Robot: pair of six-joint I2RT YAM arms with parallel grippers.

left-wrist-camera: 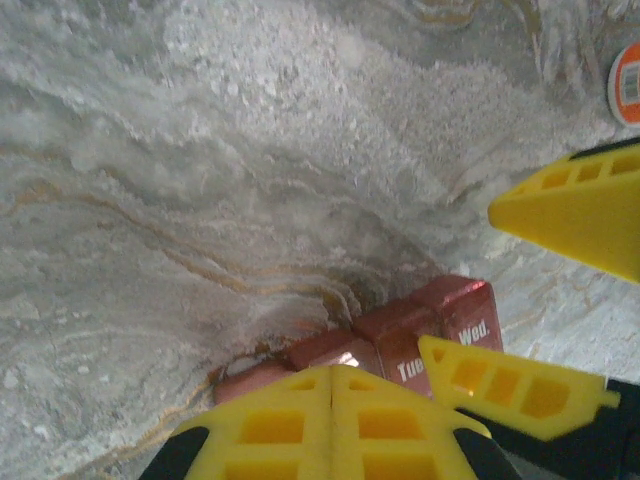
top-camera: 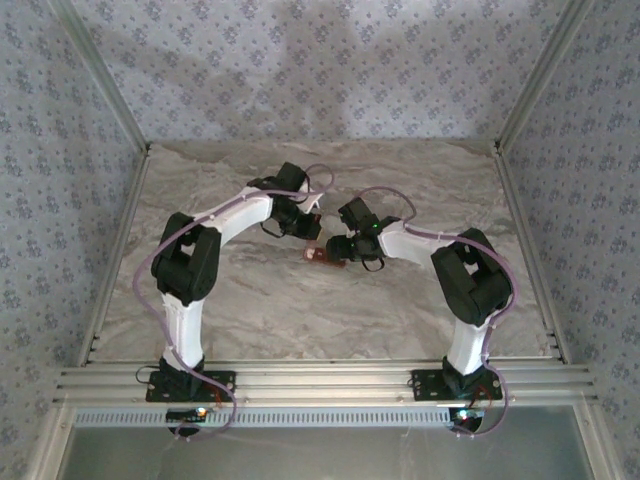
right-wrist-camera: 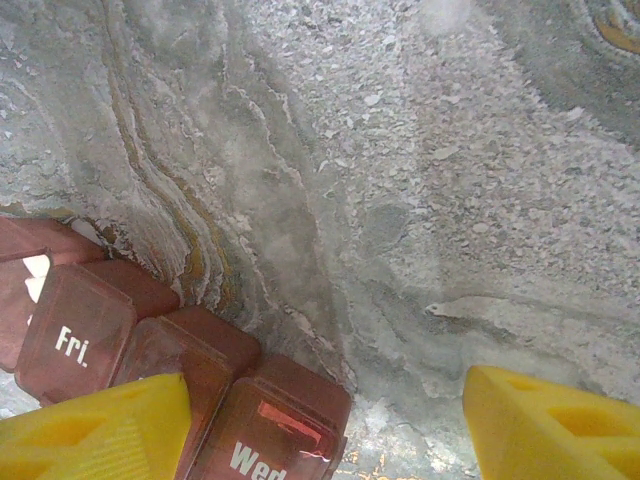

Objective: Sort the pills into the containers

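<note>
- Near the middle of the table (top-camera: pixel 250 320), we see the pill box (top-camera: pixel 320 257). It is a dark red strip of small square cups with day names on the lids, and it lies flat between our two claws.
- Our left claw (left-wrist-camera: pixel 330 385) is closed tight with nothing in it. Its tip sits right over the pill box, and we cannot tell if it touches.
- Our right claw (right-wrist-camera: pixel 328 385) is open. The "Wed." end of the box lies between its fingers, close to one of them, and the other finger is out over bare table.
- A small white bottle (left-wrist-camera: pixel 627 85) with an orange band stands well apart from the box.
- We think the box is light, hard plastic. It should not bend or squash. It looks smooth and shiny, so it may slide on the table if we push it from one side.
- We think the lids are thin and snap shut, so they may be the weak part. We should be gentle with them.
- The best place to hold looks like the two long sides, low on the body and not on the lids.
- One claw could press an end down while the other works a lid.
</note>
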